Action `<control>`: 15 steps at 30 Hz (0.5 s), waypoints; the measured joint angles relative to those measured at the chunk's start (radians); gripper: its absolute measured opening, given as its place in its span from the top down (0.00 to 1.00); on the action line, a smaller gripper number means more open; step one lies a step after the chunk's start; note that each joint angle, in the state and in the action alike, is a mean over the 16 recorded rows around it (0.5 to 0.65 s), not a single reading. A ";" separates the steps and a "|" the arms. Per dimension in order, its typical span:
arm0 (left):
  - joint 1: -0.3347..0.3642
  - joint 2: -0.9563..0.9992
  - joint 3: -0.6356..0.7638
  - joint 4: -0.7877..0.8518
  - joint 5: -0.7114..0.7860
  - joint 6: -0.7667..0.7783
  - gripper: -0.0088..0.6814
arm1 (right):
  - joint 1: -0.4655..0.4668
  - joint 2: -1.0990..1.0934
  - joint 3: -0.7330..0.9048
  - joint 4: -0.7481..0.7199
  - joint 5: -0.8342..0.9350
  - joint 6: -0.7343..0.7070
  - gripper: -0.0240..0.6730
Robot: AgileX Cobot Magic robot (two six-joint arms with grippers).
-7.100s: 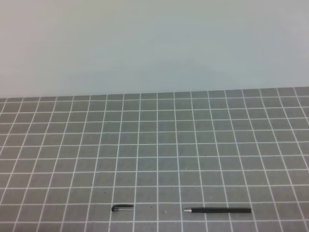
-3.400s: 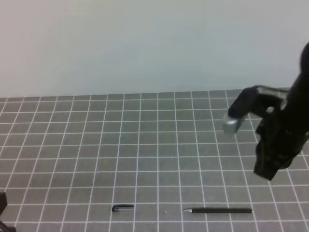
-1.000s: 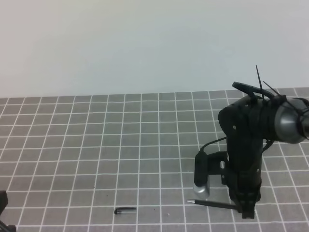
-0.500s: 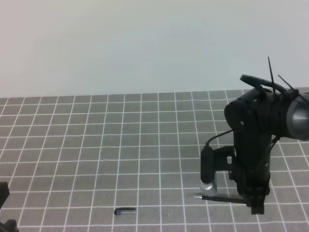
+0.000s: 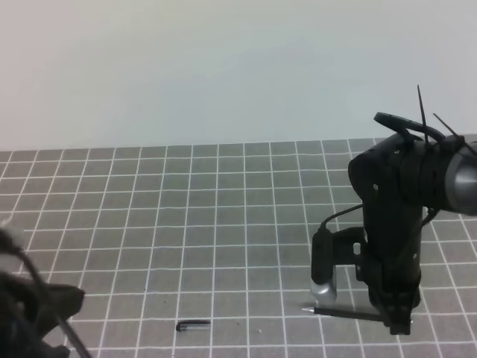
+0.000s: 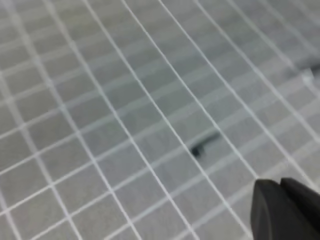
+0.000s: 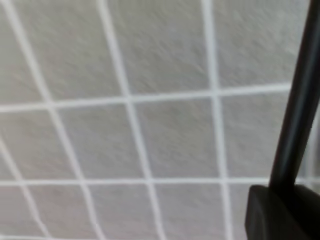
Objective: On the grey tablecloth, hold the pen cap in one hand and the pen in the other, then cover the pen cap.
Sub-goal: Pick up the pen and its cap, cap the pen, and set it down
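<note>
The grey tablecloth [image 5: 223, 224] covers the table. The pen cap [image 5: 192, 325] lies flat on it near the front edge, and shows blurred in the left wrist view [image 6: 205, 144]. My right gripper [image 5: 399, 322] is shut on the rear end of the pen [image 5: 346, 313]. The pen is held roughly level just above the cloth, silvery tip pointing left. The right wrist view shows the pen [image 7: 296, 105] running into a dark finger [image 7: 280, 212]. My left arm [image 5: 33, 313] is a blur at the bottom left, left of the cap. Its dark fingers [image 6: 287, 212] show at the corner, apart from the cap.
A plain pale wall [image 5: 223, 67] stands behind the far edge of the cloth. The right arm's wrist camera [image 5: 322, 261] hangs just above the pen's tip end. The grid cloth [image 6: 100, 100] fills the left wrist view.
The right gripper closed on the pen, lifted it off the cloth and shifted slightly right. The left arm has swung up into view at the bottom left. The cap has stayed put.
</note>
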 joint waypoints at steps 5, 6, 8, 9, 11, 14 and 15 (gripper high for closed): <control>-0.011 0.171 -0.120 -0.060 0.151 0.167 0.90 | 0.000 -0.001 0.000 0.046 0.009 0.017 0.97; -0.018 0.206 -0.146 -0.068 0.178 0.195 0.87 | 0.000 -0.001 0.000 0.058 0.013 0.021 0.97; -0.036 0.272 -0.196 -0.078 0.224 0.245 0.80 | 0.000 -0.001 0.000 0.080 0.020 0.027 0.97; -0.048 0.303 -0.220 -0.078 0.243 0.267 0.76 | 0.000 -0.001 0.000 0.089 0.024 0.030 0.97; -0.077 0.361 -0.264 -0.069 0.269 0.310 0.68 | 0.000 -0.001 0.000 0.103 0.033 0.036 0.97; -0.136 0.438 -0.318 -0.021 0.281 0.371 0.55 | 0.000 -0.002 0.000 0.121 0.052 0.047 0.97; -0.159 0.461 -0.333 0.002 0.279 0.389 0.52 | 0.000 -0.002 0.000 0.127 0.059 0.051 0.97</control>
